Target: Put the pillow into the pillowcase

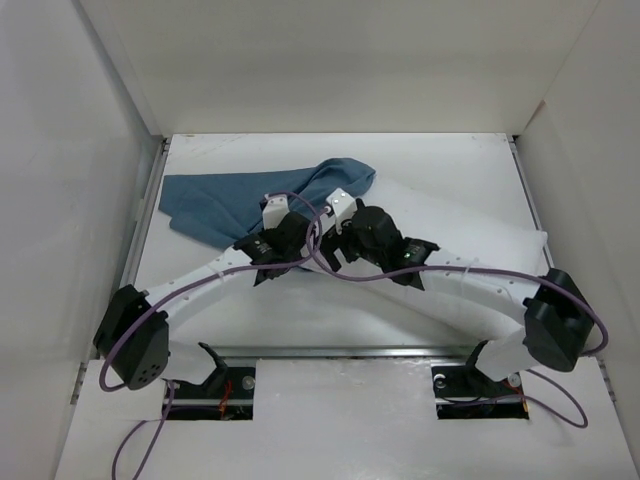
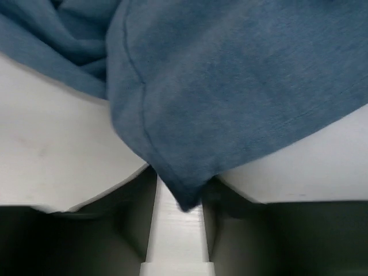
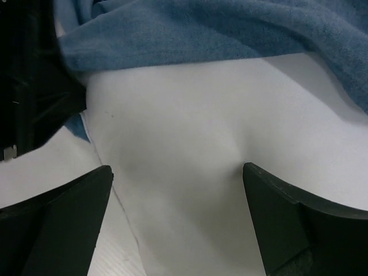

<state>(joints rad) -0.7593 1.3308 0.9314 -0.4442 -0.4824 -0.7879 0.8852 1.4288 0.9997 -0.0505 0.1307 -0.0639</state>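
Observation:
The blue pillowcase [image 1: 225, 200] lies crumpled at the back left of the table, with one end lifted toward the middle. The white pillow [image 1: 470, 235] lies to its right, reaching to the right edge. My left gripper [image 1: 277, 212] is shut on a hem corner of the pillowcase [image 2: 241, 86], which tapers down between the jaws of the left gripper [image 2: 179, 198]. My right gripper [image 1: 338, 208] is open just right of it. In the right wrist view its gripper [image 3: 178, 172] straddles the pillow [image 3: 190, 126], one fingertip [image 3: 253, 178] denting it. The pillowcase [image 3: 190, 29] drapes over the pillow's far part.
White walls close in the table on the left [image 1: 60, 180], back [image 1: 340, 60] and right [image 1: 600, 150]. A metal strip [image 1: 350, 352] runs along the near edge. Purple cables [image 1: 300, 205] loop over both wrists. The left arm's black body [image 3: 29, 86] is close beside the right gripper.

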